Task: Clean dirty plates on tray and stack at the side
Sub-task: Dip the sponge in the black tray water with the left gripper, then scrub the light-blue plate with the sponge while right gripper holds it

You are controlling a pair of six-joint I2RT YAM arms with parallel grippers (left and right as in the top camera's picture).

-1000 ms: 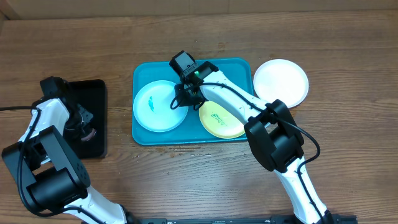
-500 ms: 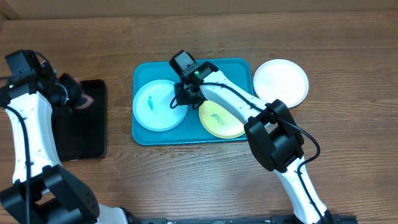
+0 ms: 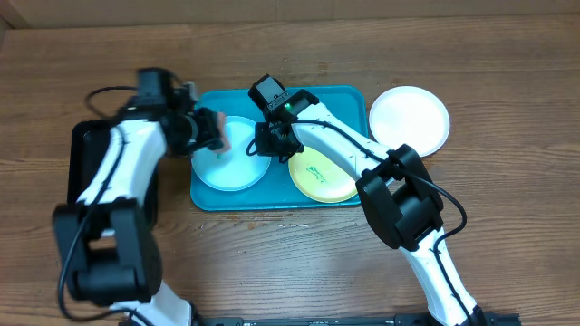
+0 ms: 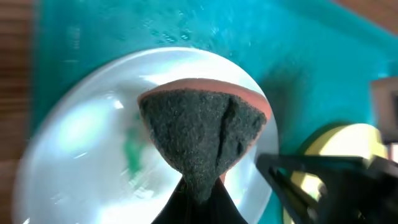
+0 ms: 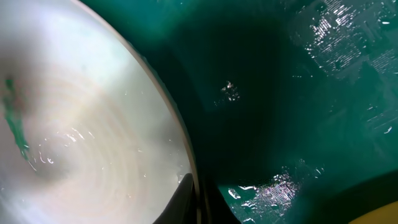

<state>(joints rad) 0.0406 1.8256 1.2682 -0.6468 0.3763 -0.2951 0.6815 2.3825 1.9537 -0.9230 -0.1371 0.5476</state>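
Note:
The turquoise tray holds a pale cyan plate and a yellow-green plate, both with teal smears. A white plate lies on the table to the right of the tray. My left gripper is shut on a sponge, pink with a dark scouring face, held over the cyan plate near its smear. My right gripper is shut on the cyan plate's right rim, one finger on each side of it.
A black tray lies left of the turquoise tray, partly under my left arm. My right arm crosses above the yellow-green plate. The wooden table extends all around.
My left arm has swung from the black tray at the left to over the cyan plate, carrying the sponge. The right arm and the plates have not moved.

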